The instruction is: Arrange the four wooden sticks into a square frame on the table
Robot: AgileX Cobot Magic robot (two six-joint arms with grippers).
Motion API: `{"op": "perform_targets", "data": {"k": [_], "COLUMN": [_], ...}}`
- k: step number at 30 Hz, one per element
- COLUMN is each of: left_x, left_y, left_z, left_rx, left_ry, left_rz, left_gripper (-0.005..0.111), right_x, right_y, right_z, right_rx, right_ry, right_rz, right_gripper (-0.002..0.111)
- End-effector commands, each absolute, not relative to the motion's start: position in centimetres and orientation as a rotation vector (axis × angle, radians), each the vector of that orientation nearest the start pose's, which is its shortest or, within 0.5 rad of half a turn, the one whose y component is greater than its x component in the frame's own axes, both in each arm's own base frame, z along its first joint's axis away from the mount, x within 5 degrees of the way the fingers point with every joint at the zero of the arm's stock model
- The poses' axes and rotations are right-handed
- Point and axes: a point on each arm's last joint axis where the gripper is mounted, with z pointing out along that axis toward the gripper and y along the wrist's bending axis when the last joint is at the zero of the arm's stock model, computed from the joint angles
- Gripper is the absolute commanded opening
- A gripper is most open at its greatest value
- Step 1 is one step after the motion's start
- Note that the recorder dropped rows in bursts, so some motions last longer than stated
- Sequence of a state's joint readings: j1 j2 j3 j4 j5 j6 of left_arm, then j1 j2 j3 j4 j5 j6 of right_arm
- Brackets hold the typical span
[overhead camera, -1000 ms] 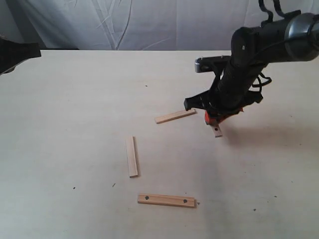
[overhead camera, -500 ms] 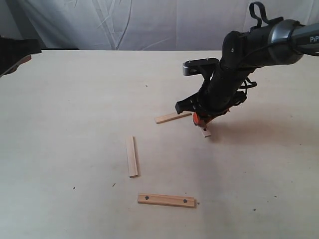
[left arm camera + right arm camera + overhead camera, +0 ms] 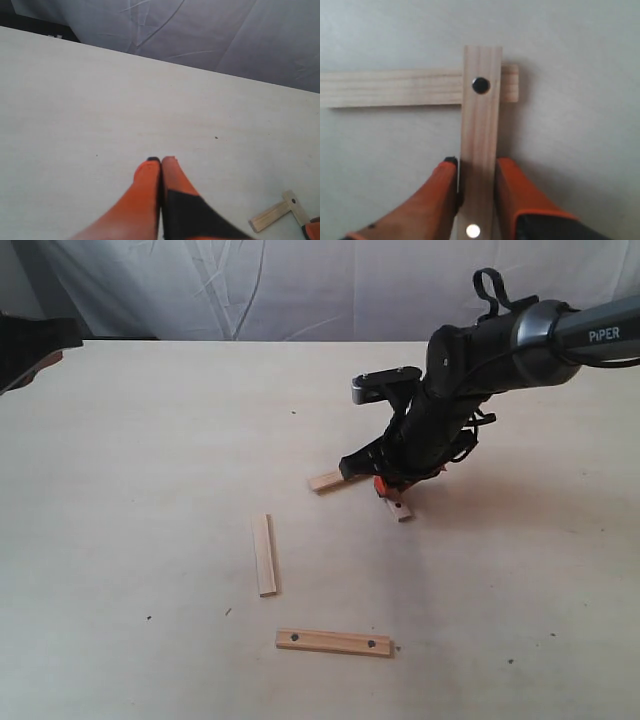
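My right gripper (image 3: 385,485) (image 3: 476,167) is shut on a dotted wooden stick (image 3: 398,508) (image 3: 481,125), held low over the table (image 3: 150,460). In the right wrist view the stick's dotted end crosses over the end of a plain stick (image 3: 328,480) (image 3: 395,89), making an L-shaped corner. Another plain stick (image 3: 264,555) lies to the left of it. The second dotted stick (image 3: 333,642) lies near the front. My left gripper (image 3: 161,161) is shut on nothing, above bare table. The crossed pair shows at the edge of its view, plain stick (image 3: 270,217) and dotted stick (image 3: 296,206).
A wrinkled grey-white cloth (image 3: 300,290) hangs behind the table's far edge. A dark part of the left arm (image 3: 35,345) sits at the far left edge. A few tiny dark specks dot the surface.
The right arm has moved left and slightly toward the front with the dotted stick, whose end now overlaps the plain stick's end. The other two sticks have not moved.
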State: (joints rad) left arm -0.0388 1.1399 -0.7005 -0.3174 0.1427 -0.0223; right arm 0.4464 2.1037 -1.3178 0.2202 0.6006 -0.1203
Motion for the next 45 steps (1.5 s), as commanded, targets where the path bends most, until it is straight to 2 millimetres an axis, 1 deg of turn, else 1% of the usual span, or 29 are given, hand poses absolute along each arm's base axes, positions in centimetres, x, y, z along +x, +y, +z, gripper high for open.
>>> {"op": "perform_targets", "data": {"k": [1,2,4,6,7,8,10,13,16,19,21,25,28,30,32,33,35,36,37,38,40,42,44,45], "left_x": [24.1,24.1,24.1,24.1,24.1,24.1,24.1,24.1,24.1,24.0,24.0,24.0,24.0,24.0,24.0,24.0,24.0,24.0,24.0,24.0,24.0,24.0,24.0,24.0], "left_y": [-1.4,-1.4,-1.4,-1.4,-1.4,-1.4,-1.3,-0.6,0.8,1.7,1.7,1.7,1.7,1.7,1.7,1.7,1.7,1.7,1.7,1.7,1.7,1.7,1.7,1.7], "left_z": [28.9,28.9,28.9,28.9,28.9,28.9,28.9,28.9,28.8,28.7,28.7,28.7,28.7,28.7,28.7,28.7,28.7,28.7,28.7,28.7,28.7,28.7,28.7,28.7], "left_rx": [-0.286,-0.286,-0.286,-0.285,-0.283,-0.281,-0.280,-0.260,-0.320,-0.392,-0.399,-0.409,-0.409,-0.418,-0.423,-0.426,-0.442,-0.442,-0.442,-0.442,-0.442,-0.442,-0.442,-0.442], "left_ry": [2.042,2.042,2.042,2.042,2.040,2.037,2.037,2.036,2.039,2.037,2.037,2.035,2.035,2.033,2.032,2.029,2.024,2.024,2.024,2.024,2.026,2.026,2.026,2.026], "left_rz": [-0.288,-0.288,-0.288,-0.287,-0.285,-0.283,-0.275,-0.222,-0.188,-0.190,-0.193,-0.202,-0.202,-0.210,-0.214,-0.215,-0.228,-0.228,-0.228,-0.228,-0.229,-0.229,-0.229,-0.229], "left_gripper": [0.000,0.000,0.000,0.000,0.000,0.000,0.000,0.000,0.000,0.000,0.000,0.000,0.000,0.000,0.000,0.000,0.000,0.000,0.000,0.000,0.000,0.000,0.000,0.000], "right_x": [36.5,36.4,36.1,35.1,34.4,33.5,31.9,29.4,28.0,27.7,27.8,27.6,27.3,27.3,27.3,27.3,27.3,27.3,27.3,27.3,27.8,28.8,30.3,31.1], "right_y": [18.6,18.5,18.6,19.6,20.2,21.3,23.6,27.4,30.2,31.7,32.4,34.0,34.4,34.2,34.0,33.9,33.9,33.9,33.9,33.9,33.4,32.4,30.6,29.7], "right_z": [12.8,13.6,15.3,17.1,17.5,17.6,17.5,16.4,15.5,14.7,14.5,13.5,12.2,11.5,11.1,11.1,11.1,11.2,11.5,11.9,13.4,14.9,16.3,16.5], "right_rx": [-0.558,-0.544,-0.530,-0.500,-0.524,-0.570,-0.608,-0.692,-0.729,-0.743,-0.728,-0.732,-0.744,-0.727,-0.738,-0.745,-0.742,-0.742,-0.740,-0.738,-0.711,-0.685,-0.634,-0.602], "right_ry": [2.801,2.793,2.768,2.771,2.782,2.791,2.811,2.794,2.807,2.828,2.838,2.851,2.880,2.902,2.902,2.901,2.904,2.902,2.895,2.890,2.867,2.847,2.838,2.843], "right_rz": [0.280,0.287,0.302,0.363,0.379,0.391,0.412,0.438,0.425,0.333,0.289,0.285,0.255,0.215,0.147,0.122,0.115,0.117,0.124,0.130,0.151,0.160,0.162,0.157], "right_gripper": [0.041,0.043,0.044,0.044,0.044,0.044,0.044,0.044,0.044,0.044,0.044,0.050,0.050,0.050,0.046,0.043,0.029,0.019,0.008,-0.001,0.000,-0.001,-0.001,-0.001]}}
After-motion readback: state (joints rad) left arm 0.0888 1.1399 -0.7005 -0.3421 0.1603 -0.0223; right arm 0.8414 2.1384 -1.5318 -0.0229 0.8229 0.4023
